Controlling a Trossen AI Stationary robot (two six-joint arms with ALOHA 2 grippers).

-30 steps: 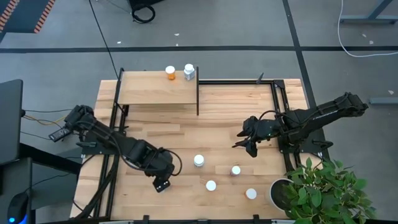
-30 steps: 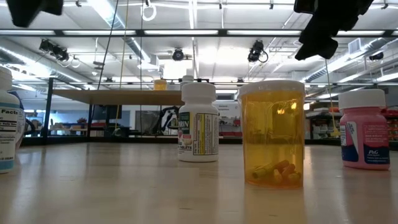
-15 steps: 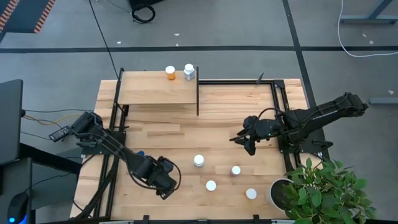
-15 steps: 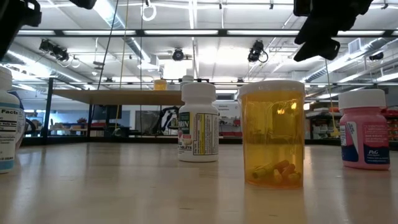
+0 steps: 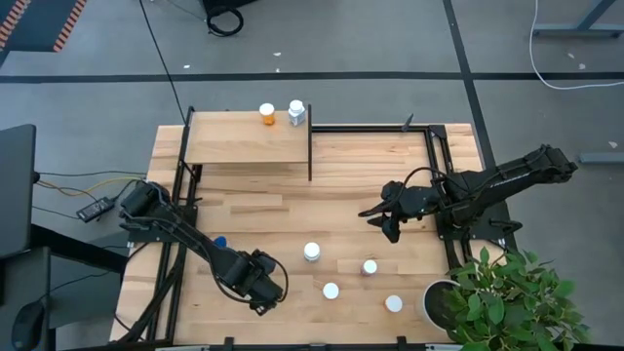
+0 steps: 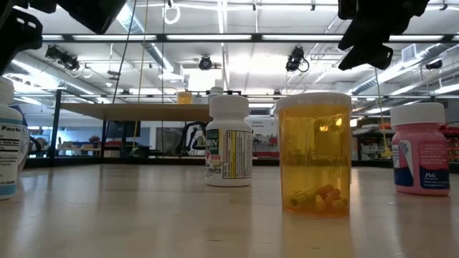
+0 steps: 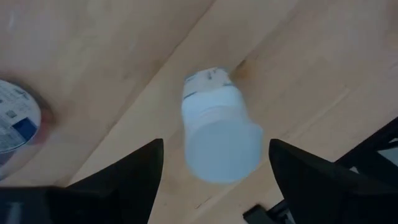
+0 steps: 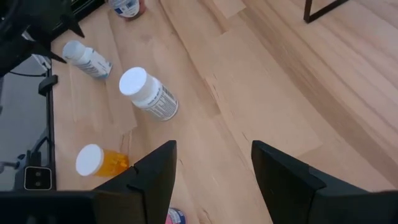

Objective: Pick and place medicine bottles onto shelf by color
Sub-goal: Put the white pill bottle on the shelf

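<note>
I am reading this as the approach step of a pick. The left tool (image 5: 261,297) is hovering over the worktop (image 5: 341,195) at about 7 o'clock, fingers spread wide. In the left wrist view a white-capped bottle (image 7: 219,140) is standing between them, not yet touched. I cannot find that bottle in the high view; the arm is probably covering it.

The right tool (image 5: 387,222) is waiting at about 3 o'clock, fingers spread, holding nothing.

Two bottles are already sitting on the shelf (image 5: 244,146) at 12 o'clock, along its far edge: an orange one (image 5: 266,114) and a white one (image 5: 296,113), just beside each other. Four more are standing loose at 5 o'clock:
- white, printed label (image 5: 311,253)
- amber, translucent (image 5: 331,291)
- pink (image 5: 370,267)
- fourth (image 5: 393,303), only its white cap showing

Something blue (image 5: 220,242) is peeking out beside the left arm; too hidden to name.

Next move, as I judge it: lowering the left tool until the fingers are flanking the body below the cap, then closing squarely.

Materials: the bottles are small smooth plastic cylinders with glossy paper labels, likely slippery and easy to tip. The amber one is showing capsules inside. The worktop is pale planked wood, satin finish. The shelf is a light board on a black metal frame.
</note>
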